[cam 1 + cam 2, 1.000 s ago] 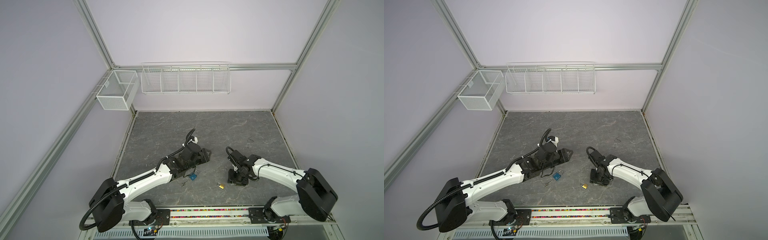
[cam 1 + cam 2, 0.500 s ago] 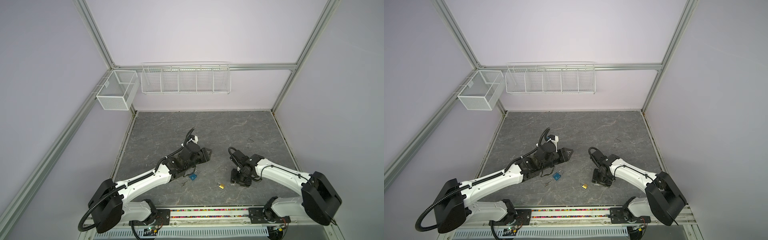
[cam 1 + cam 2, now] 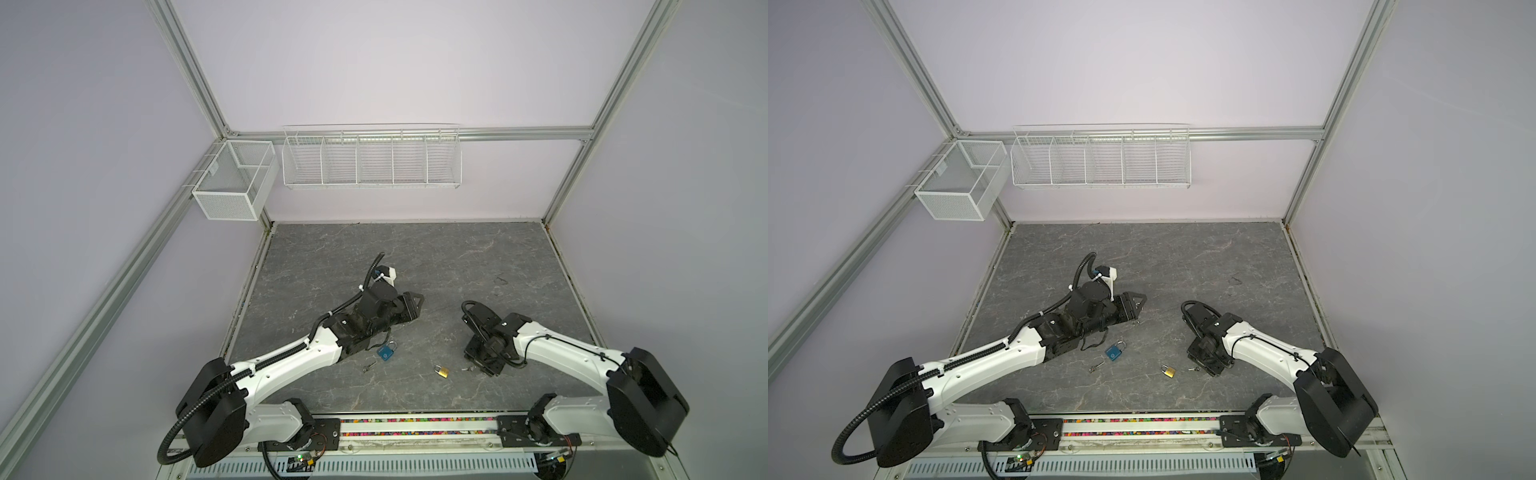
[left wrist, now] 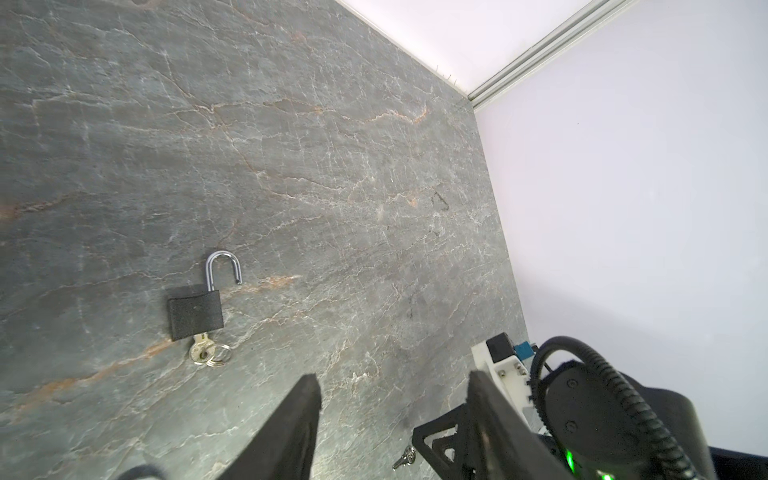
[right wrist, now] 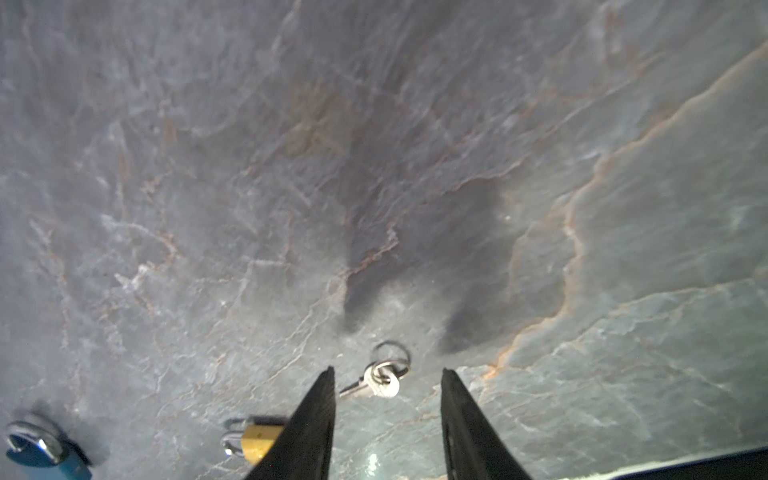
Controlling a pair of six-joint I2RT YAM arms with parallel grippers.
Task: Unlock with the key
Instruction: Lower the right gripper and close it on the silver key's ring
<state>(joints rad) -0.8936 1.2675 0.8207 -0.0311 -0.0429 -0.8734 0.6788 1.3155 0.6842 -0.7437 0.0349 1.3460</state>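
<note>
Right gripper (image 5: pixel 387 370) sits low at the table (image 5: pixel 374 166), jaws apart astride the key (image 5: pixel 376 384) without touching it. In a top view the brass padlock (image 3: pixel 442 371) lies just at the key's 9 o'clock, and the blue padlock (image 3: pixel 386 351) is further out, between 9 and 10. Left gripper (image 4: pixel 392 374) is open and empty. Ahead of it lies a black padlock (image 4: pixel 195 313), shackle sprung, with an inserted key (image 4: pixel 201 351)
</note>
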